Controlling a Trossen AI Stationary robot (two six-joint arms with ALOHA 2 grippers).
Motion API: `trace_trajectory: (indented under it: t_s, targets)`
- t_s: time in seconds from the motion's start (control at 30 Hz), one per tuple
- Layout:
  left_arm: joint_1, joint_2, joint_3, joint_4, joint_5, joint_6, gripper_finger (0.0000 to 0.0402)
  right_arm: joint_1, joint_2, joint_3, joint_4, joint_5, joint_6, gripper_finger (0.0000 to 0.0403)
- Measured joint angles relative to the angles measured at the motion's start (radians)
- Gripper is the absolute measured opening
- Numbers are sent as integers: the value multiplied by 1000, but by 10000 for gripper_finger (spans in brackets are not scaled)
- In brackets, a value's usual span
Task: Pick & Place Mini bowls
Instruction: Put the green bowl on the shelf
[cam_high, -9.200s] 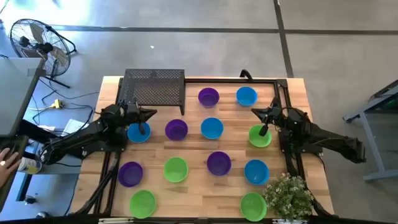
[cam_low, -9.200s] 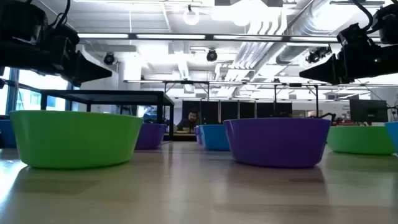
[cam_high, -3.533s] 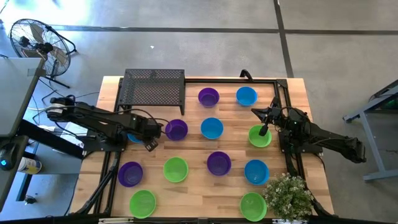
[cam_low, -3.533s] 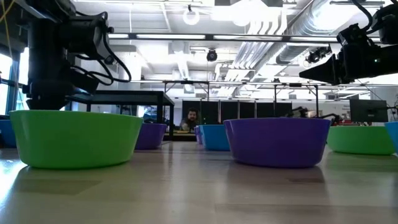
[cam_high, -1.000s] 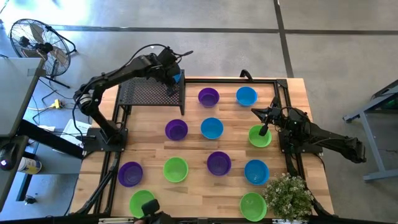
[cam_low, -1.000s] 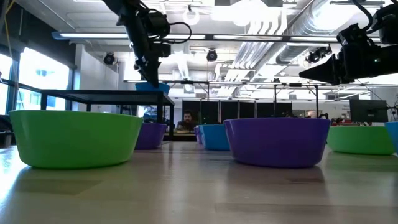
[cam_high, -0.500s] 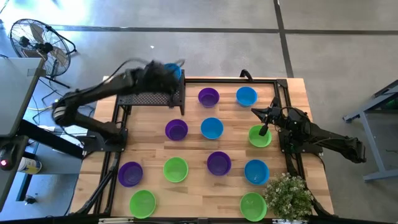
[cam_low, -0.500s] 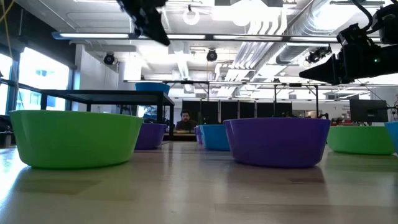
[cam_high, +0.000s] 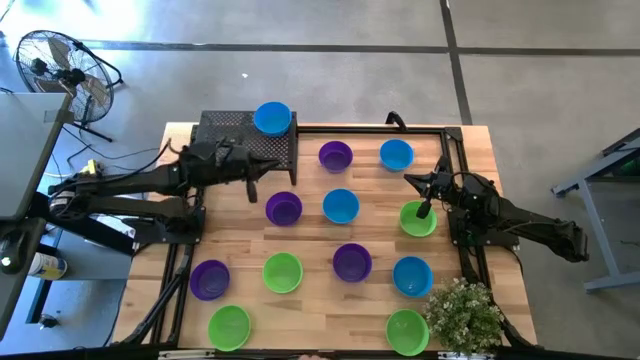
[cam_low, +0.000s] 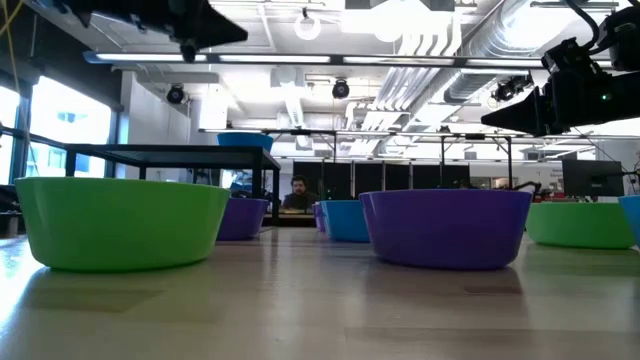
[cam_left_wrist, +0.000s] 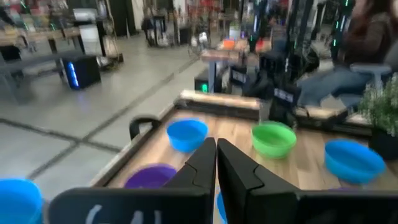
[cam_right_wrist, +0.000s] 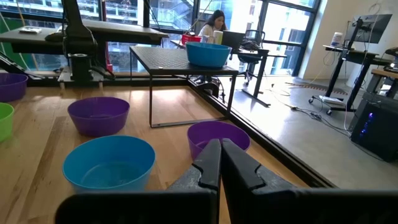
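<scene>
Several mini bowls in blue, purple and lime green stand upright on the wooden table (cam_high: 310, 300). One blue bowl (cam_high: 272, 118) (cam_right_wrist: 206, 54) rests by its base on the far right corner of the black mesh rack (cam_high: 235, 140). My left gripper (cam_high: 262, 168) (cam_left_wrist: 216, 149) is shut and empty. It points level over the rack's near right part, short of the purple bowl (cam_high: 284, 208). My right gripper (cam_high: 422, 208) (cam_right_wrist: 219, 152) waits shut, high above the green bowl (cam_high: 417, 219) at the right.
A potted plant (cam_high: 465, 312) stands at the near right corner. Black frame rails (cam_high: 452, 150) run along the table's edges. A fan (cam_high: 60, 65) stands on the floor beyond the far left. A person (cam_low: 297, 190) sits far behind the table.
My left gripper has let go of the blue bowl on the rack's far right corner. It has drawn back toward the table's near left and tipped from pointing down to level. The bowl stays where it was set.
</scene>
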Motion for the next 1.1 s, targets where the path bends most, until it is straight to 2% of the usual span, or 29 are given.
trace_trajectory:
  t_s: [0.37,0.67,0.9,1.03,1.1]
  targets:
    - [0,-31,-8,-15,-2,56,12,0,0,0,0,0,0,0]
    - [0,-30,-7,-20,5,44,12,0,0,0,0,0,0,0]
    - [0,-27,-7,-147,0,-2,12,0,0,0,0,0,0,0]
    - [0,18,-7,-211,-10,-6,12,0,0,0,0,0,0,0]
    - [0,35,5,-236,24,-31,12,0,0,0,0,0,0,0]
